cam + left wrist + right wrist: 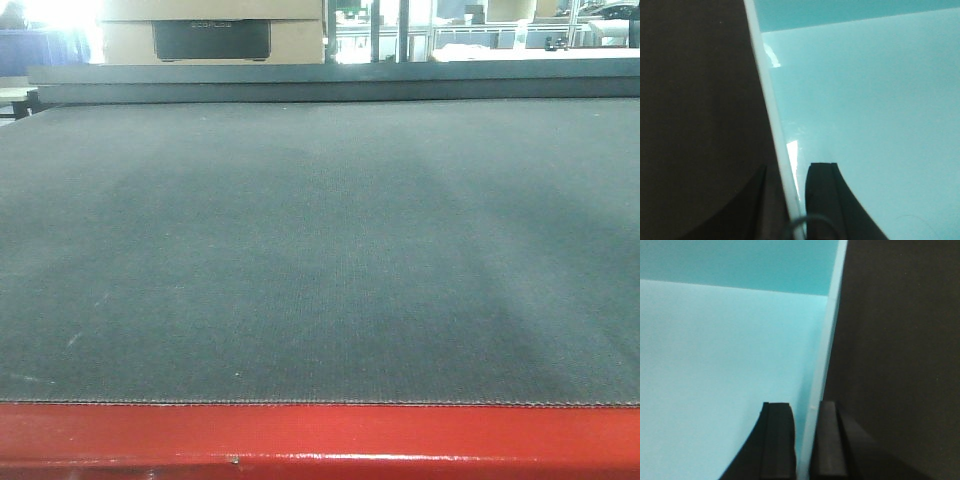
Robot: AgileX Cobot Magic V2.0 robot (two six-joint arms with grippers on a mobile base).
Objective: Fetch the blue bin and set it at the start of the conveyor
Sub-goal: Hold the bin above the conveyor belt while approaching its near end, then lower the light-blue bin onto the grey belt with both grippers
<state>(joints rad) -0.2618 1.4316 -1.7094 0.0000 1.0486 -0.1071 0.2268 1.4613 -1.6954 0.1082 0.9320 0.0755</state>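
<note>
The conveyor start fills the front view: a wide dark grey fabric belt with a glossy red end edge nearest me. No bin or arm shows in that view. In the left wrist view the pale turquoise blue bin fills the right side. My left gripper is shut on its rim, one finger inside and one outside. In the right wrist view the blue bin fills the left side. My right gripper is shut on the opposite wall in the same way. Outside both walls there is only a dark surface.
A low dark rail runs across the belt's far end. Behind it stand a cardboard box with a dark panel and some bright shelving at the right.
</note>
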